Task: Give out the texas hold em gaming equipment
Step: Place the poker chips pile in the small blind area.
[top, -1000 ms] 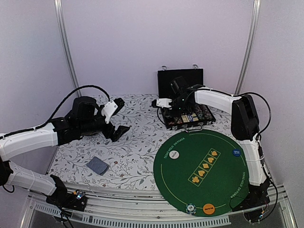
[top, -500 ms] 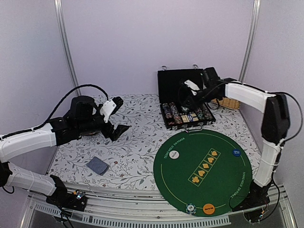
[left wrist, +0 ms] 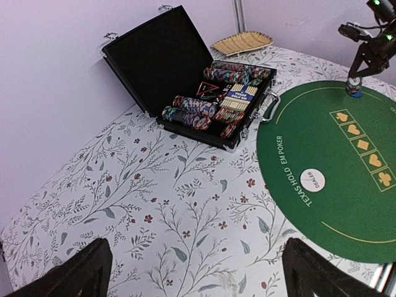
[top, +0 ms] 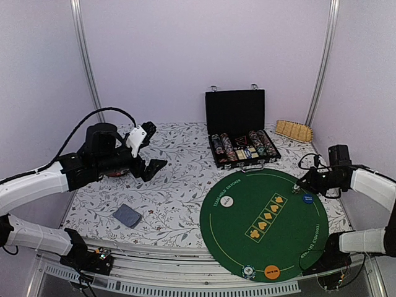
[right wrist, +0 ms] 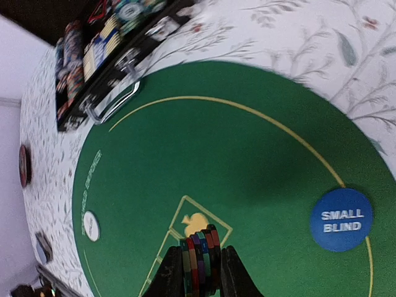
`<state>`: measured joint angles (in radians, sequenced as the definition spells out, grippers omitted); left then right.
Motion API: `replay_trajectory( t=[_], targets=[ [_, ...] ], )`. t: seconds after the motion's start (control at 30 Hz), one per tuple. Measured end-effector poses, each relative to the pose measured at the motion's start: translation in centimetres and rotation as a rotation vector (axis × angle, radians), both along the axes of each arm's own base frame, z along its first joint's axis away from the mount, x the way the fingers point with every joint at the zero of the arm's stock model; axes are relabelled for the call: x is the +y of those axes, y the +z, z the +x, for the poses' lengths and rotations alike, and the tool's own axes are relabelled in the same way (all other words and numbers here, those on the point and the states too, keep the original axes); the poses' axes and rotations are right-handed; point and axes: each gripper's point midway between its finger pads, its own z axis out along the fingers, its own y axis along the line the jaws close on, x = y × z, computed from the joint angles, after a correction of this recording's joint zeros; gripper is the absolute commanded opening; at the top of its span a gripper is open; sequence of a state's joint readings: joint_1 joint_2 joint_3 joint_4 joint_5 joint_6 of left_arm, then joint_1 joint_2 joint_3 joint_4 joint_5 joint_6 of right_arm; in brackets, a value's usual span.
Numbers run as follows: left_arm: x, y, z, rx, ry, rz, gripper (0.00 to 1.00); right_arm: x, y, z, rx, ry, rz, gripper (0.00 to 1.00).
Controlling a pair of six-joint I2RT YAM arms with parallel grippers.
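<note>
My right gripper [right wrist: 199, 272] is shut on a small stack of striped poker chips [right wrist: 199, 255], held on edge above the green round poker mat [right wrist: 235, 142]. The blue "small blind" disc [right wrist: 341, 219] lies on the mat just beside it. From above, the right gripper [top: 301, 187] hovers at the mat's right side, next to that blue disc [top: 307, 198]. A white dealer disc [top: 227, 201], an orange disc [top: 271, 270] and one chip [top: 249, 271] also lie on the mat. My left gripper [top: 154, 148] hangs open and holds nothing, over the floral cloth. A blue-grey card deck [top: 127, 215] lies front left.
An open black case [top: 242, 150] with rows of chips stands behind the mat, also seen as the case [left wrist: 204, 93] from the left wrist. A woven tan basket [top: 294, 130] lies back right. A red round dish [right wrist: 23, 166] sits on the cloth under the left arm.
My right arm has swung from the case to the mat's right side, by the blue disc, with the chips in its grip. The left gripper lifted slightly and stays open.
</note>
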<state>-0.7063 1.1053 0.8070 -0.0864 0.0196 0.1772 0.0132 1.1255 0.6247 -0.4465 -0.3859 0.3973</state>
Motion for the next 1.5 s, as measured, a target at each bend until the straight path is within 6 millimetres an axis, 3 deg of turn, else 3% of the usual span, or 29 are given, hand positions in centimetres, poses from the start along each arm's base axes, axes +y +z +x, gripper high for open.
replay_trajectory(
  t=[0.13,0.47,0.7,0.87,0.97,1.1,1.2,1.27,1.4,1.5],
  targets=[
    [0.0,0.1,-0.1,0.002,0.001,-0.006,0.98,-3.1,-2.4,-0.1,0.024,-0.168,0.059,0.02],
    [-0.3,0.6,-0.4,-0.01,-0.01,-0.016,0.98,-5.2,-2.5,4.2,-0.088,-0.255,0.139,0.02],
    [-0.3,0.6,-0.4,-0.011,-0.008,-0.016,0.98,-6.5,-5.2,5.1,-0.02,-0.276,0.173,0.06],
    [-0.3,0.5,-0.4,-0.01,-0.008,-0.014,0.98,-6.9,-6.2,5.1,-0.004,-0.27,0.18,0.36],
    [-0.3,0.4,-0.4,-0.008,-0.008,-0.012,0.98,-7.1,-7.2,4.6,0.033,-0.271,0.154,0.43],
    [-0.3,0.4,-0.4,-0.008,-0.008,-0.012,0.98,-7.9,-7.0,5.1,0.037,-0.271,0.102,0.5],
    [-0.3,0.4,-0.4,-0.008,-0.008,-0.012,0.98,-8.7,-6.7,5.5,0.046,-0.275,0.048,0.63],
    [-0.3,0.4,-0.4,-0.008,-0.008,-0.012,0.98,-9.0,-6.2,5.7,0.059,-0.257,0.004,0.79],
    [-0.4,0.4,-0.5,-0.008,-0.01,-0.012,0.98,-8.3,-4.0,7.3,0.064,-0.178,-0.13,1.0],
    [-0.4,0.4,-0.5,-0.008,-0.012,-0.011,0.98,-7.2,-2.5,8.4,0.056,-0.107,-0.226,0.99]
  ],
)
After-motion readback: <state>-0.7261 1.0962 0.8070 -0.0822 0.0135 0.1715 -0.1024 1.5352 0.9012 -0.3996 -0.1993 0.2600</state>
